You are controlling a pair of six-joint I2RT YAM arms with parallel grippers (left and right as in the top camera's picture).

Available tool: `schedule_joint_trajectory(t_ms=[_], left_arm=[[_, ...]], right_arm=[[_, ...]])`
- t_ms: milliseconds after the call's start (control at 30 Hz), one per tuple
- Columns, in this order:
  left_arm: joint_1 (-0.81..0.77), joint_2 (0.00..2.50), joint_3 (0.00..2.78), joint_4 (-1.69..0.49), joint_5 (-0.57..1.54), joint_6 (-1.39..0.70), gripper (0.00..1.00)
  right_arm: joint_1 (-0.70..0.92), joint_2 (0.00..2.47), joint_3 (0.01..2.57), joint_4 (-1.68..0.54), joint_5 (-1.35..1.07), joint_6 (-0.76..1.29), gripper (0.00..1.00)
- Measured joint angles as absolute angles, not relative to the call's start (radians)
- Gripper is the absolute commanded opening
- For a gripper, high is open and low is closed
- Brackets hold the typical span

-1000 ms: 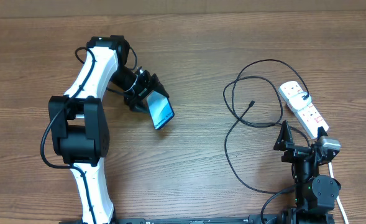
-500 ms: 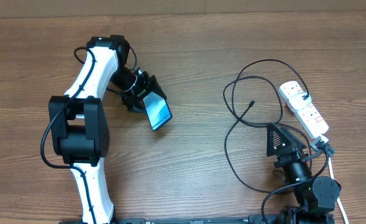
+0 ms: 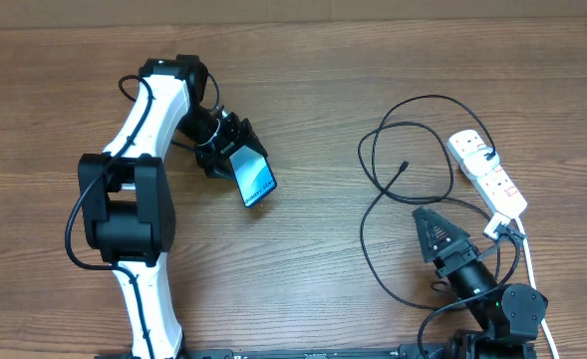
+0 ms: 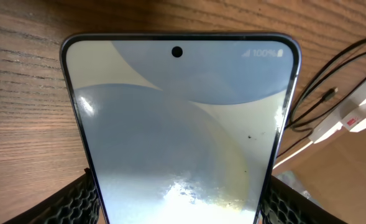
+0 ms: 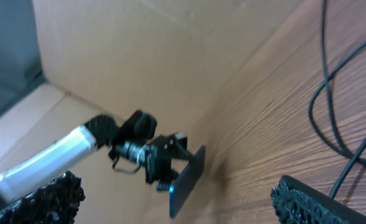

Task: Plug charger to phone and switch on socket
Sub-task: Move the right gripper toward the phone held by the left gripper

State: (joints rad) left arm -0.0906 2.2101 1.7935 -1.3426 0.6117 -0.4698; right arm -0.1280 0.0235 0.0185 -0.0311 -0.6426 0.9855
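Holding the phone [image 3: 255,178] off the table, the left gripper [image 3: 235,160] is clamped on its upper end in the overhead view, and the lit screen sticks out past the fingertips. The right gripper [image 3: 435,231] has its jaws spread wide with nothing between them. The charger [image 3: 404,166] has its connector tip loose on the wood, ahead of the right jaws and well apart from the phone. The socket [image 3: 487,175] lies off to the side of the right jaws. A black plug looks seated in it, but it is too small to be sure.

Left wrist view: the phone [image 4: 183,137] fills the gap between the two mesh pads [image 4: 77,199], screen up and lit. The charger [image 4: 329,94] and socket [image 4: 356,115] sit to the right of the phone.

Right wrist view: both pads [image 5: 319,199] stand far apart at the frame corners with an empty gap between them. The charger cable [image 5: 324,31] runs just beyond the right-hand pad. The phone [image 5: 186,177] is seen edge-on, far ahead in the left arm [image 5: 58,155].

Progress, judged from this: early. The phone is picked up and presented. The connector is not yet grasped or inserted. The switch state is unreadable, so it likely remains to be pressed. The right jaws need to close on the cable near its tip first.
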Motion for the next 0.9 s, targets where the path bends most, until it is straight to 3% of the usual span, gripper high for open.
schedule_joint_trajectory(t_ms=[233,533,900], left_arm=[[-0.118,2.21,1.864,-1.334,0.613,-0.528,0.04],[-0.164,2.21,1.957,-1.253,0.628,-0.653,0.04],[-0.184,2.21,1.957,-1.185,0.659,-0.795,0.04]], right_arm=[[-0.128,0.137,0.06,-0.047,-0.7,0.888,0.99],[-0.062,0.558,0.369,-0.186,-0.691,0.672,0.99],[0.342,1.069,0.599,-0.11,-0.404,0.564,1.0]])
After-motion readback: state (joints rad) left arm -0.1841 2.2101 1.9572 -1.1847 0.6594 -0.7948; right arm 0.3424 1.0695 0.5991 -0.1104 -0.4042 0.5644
